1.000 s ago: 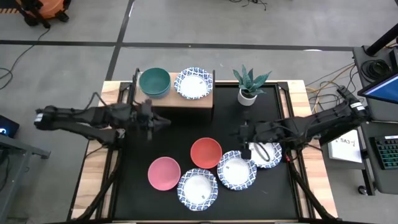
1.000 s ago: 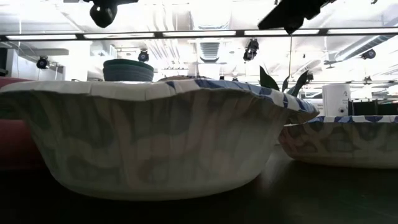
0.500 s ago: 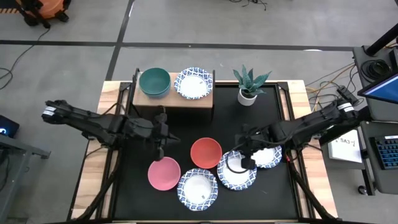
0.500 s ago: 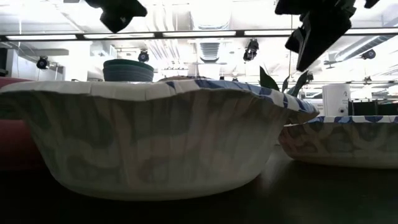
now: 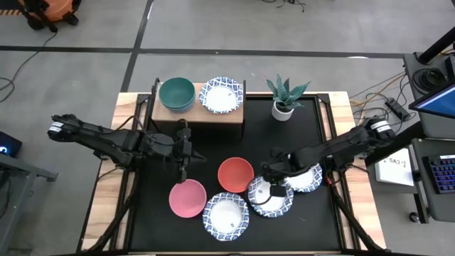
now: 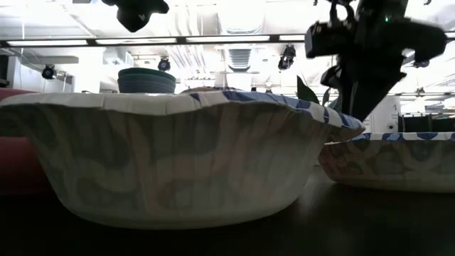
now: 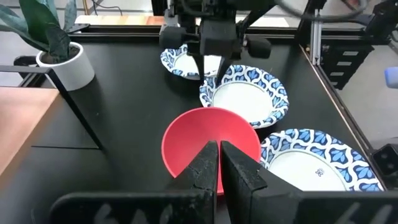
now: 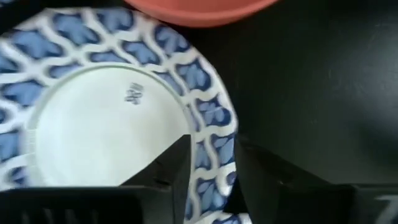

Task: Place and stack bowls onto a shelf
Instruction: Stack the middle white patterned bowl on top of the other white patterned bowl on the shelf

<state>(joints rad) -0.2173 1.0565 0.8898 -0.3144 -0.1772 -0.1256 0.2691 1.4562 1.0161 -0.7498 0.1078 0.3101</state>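
On the wooden-topped shelf [image 5: 206, 110] at the far left stand a green bowl stack [image 5: 176, 94] and a patterned bowl [image 5: 221, 94]. On the black table lie a pink bowl [image 5: 188, 198], a red bowl [image 5: 235, 175] and three patterned bowls [image 5: 226, 215], [image 5: 274, 199], [image 5: 307, 178]. My right gripper [image 5: 264, 187] is open over the middle patterned bowl [image 8: 106, 137], its fingers astride the rim. My left gripper [image 7: 217, 163] is shut and holds nothing; it hangs above the table between the shelf and the pink bowl. My right gripper comes from above, pointing down. One finger [image 8: 165, 171] stands inside the patterned bowl and the other [image 8: 273, 177] outside it, with the rim [image 8: 210, 146] on the far side between them. Whether the fingers touch the rim I cannot tell. The bowl rests on the table.
A potted plant in a white pot [image 5: 284, 99] stands at the far edge, right of the shelf. The bowls on the table lie close together, some with rims overlapping. Bare black table top [image 5: 153, 213] lies left of the pink bowl.
My right gripper has moved toward the table's near and left edges and down onto the middle patterned bowl's rim. My left gripper has gone toward the near edge, tipped its fingers downward, then held still. No bowl has moved.
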